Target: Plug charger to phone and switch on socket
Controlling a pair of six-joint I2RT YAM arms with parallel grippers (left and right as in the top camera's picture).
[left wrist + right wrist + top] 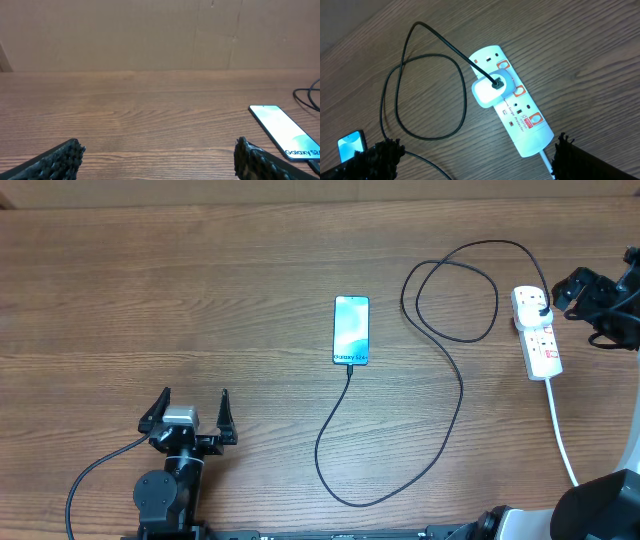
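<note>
Two tools stand with jaws wide and hold nothing: our left tool (194, 395) hovers over the bare wood-grain table (150, 280), with the flat, lit phone (351, 330) ahead to its right. Just ahead of our right tool (472, 147) lies the smooth white socket (520, 117), and the thin black charger (461, 390) loops from it to the phone's end.

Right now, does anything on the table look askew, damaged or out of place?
Nothing stands out. The phone lies flat, screen lit; the charger cable loops loosely from the socket to the phone's end. No damage visible.
</note>
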